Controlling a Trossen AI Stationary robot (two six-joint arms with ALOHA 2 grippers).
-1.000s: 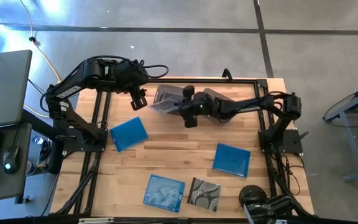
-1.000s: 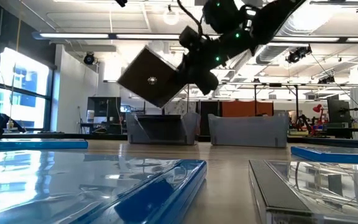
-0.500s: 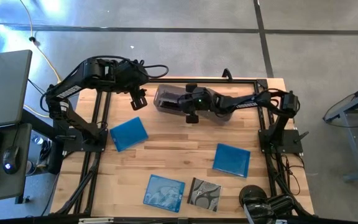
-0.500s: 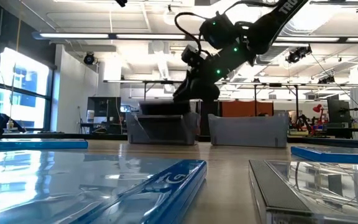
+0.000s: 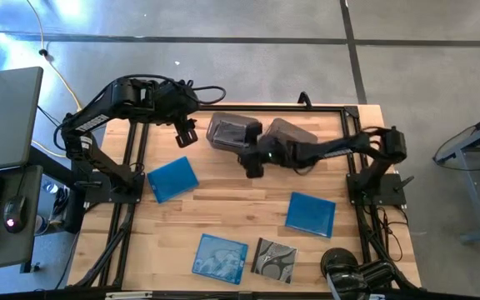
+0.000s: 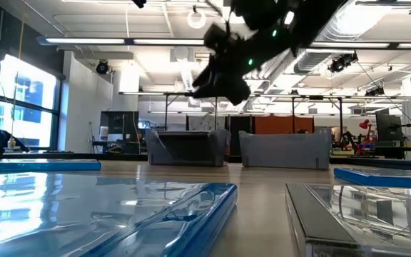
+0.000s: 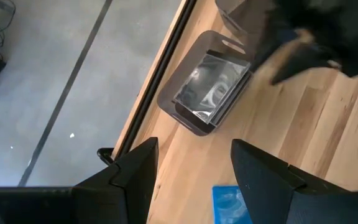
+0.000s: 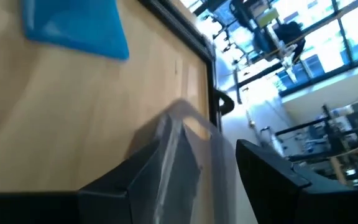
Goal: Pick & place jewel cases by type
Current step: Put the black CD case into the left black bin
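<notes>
Since a second ago your right end effector (image 5: 252, 163) has dropped its dark case (image 7: 211, 89) into the bin (image 5: 217, 138); it's open, empty. You have four cases on the counter (image 5: 232, 204), two bins.

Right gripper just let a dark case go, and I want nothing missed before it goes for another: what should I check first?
1. Right gripper empty, fingers apart: ok.
2. Dark case lying inside the left bin: ok.
3. Right gripper clear of that bin's rim: cannot tell, it hangs just beside it.
4. Left gripper open and parked off to the side: ok.
5. Remaining cases flat and apart on the table: plain blue, second blue, cloud-patterned, silvery: ok.
6. Right bin contents: cannot tell.
</notes>
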